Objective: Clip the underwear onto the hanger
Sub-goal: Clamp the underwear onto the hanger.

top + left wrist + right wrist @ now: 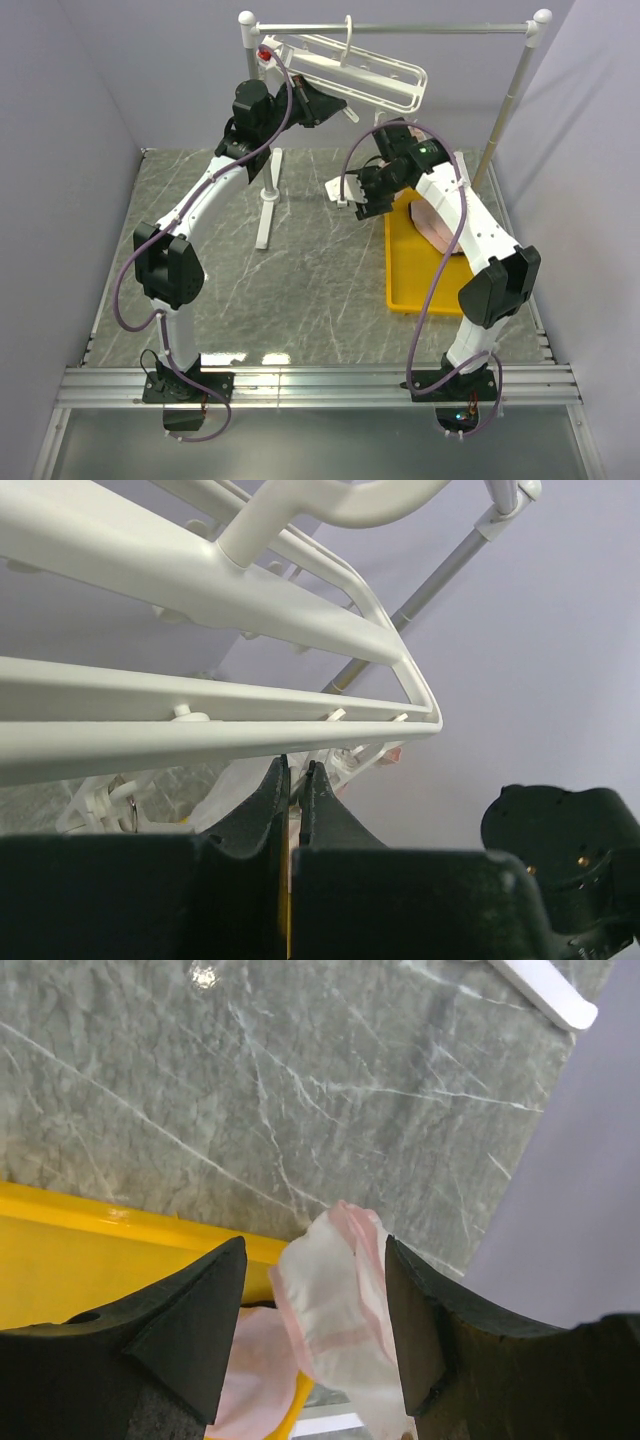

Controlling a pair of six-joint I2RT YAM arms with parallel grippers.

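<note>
Underwear [335,1290] between wide-apart right fingers [190,1330], seemingly loose, wrist-view only

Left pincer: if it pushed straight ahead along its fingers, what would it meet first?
The hanger: the left pincer has its nearly closed tips right under the frame's nearest white bar, so it would hit that bar almost at once. Whether they touch now is unclear.

Around you plain lilac-grey walls [80,80], before you a grey-green white-veined marble-patterned tabletop [300,280], at your near edge ribbed aluminium rails [320,385], soft even light
</note>
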